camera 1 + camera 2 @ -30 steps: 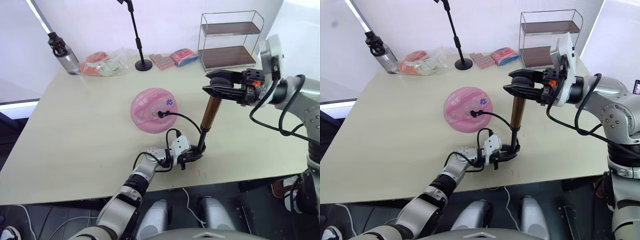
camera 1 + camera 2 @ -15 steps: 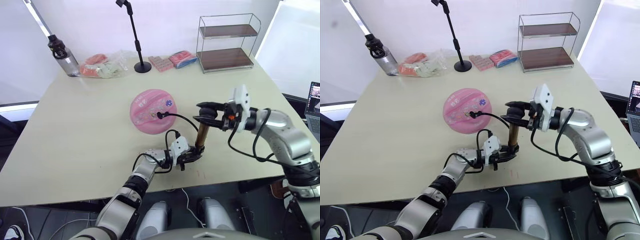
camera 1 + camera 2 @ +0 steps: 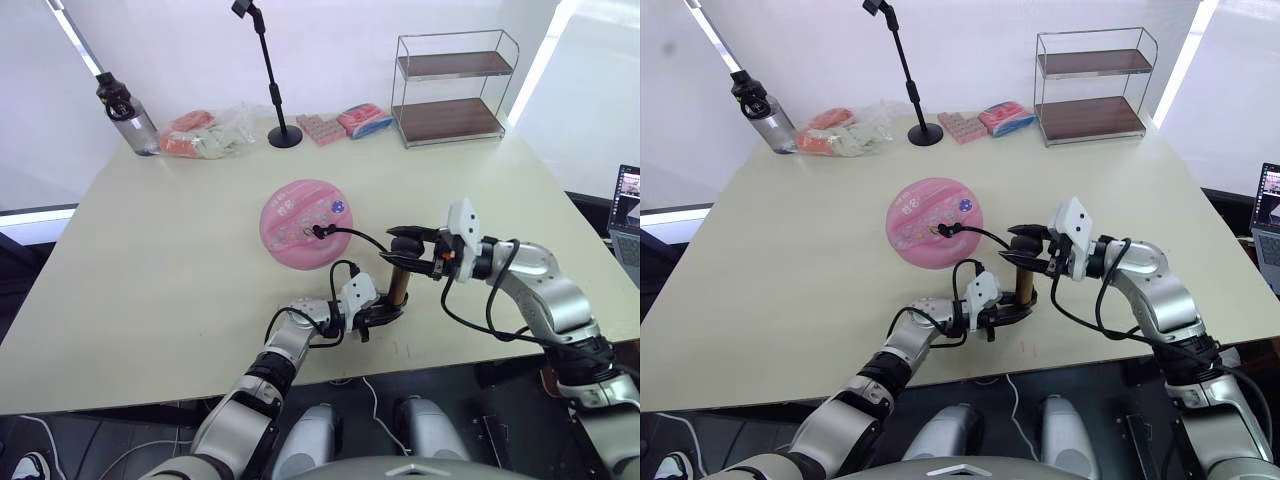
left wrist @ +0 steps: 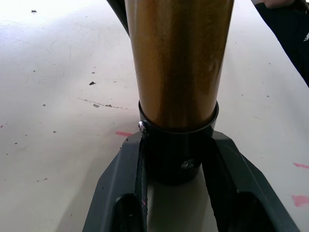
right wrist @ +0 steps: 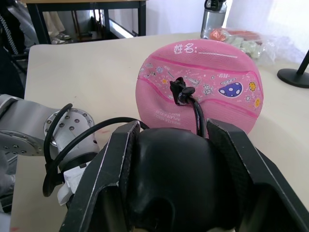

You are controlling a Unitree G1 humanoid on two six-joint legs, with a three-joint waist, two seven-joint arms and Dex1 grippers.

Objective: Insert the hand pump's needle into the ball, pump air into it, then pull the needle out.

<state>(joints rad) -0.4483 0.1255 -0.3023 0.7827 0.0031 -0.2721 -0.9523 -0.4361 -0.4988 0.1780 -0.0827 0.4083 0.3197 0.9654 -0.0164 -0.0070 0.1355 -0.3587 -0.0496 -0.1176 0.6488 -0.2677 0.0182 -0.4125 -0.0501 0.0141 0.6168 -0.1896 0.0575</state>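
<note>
We see a beige table (image 3: pixel 150 280) with the pink ball (image 3: pixel 305 222) lying near its middle, sticker face up. A wire shelf (image 3: pixel 450 85) stands at the far right corner, a black stand (image 3: pixel 272 75) at the far edge, packets (image 3: pixel 205 130) left of that stand and a water bottle (image 3: pixel 120 105) by the far left corner. Closer to the near edge, the pump (image 3: pixel 397 285) stands upright on its base. Our left gripper (image 4: pixel 176 159) is clamped on the black bottom cap of the pump, one finger on each side. Our right gripper (image 5: pixel 178 159) is closed around the black handle (image 5: pixel 181 183) at the pump's top. The thin black hose (image 3: pixel 362 238) curves from the pump to the ball, where its black fitting (image 5: pixel 179 89) sits on the valve; the needle itself is hidden there.
</note>
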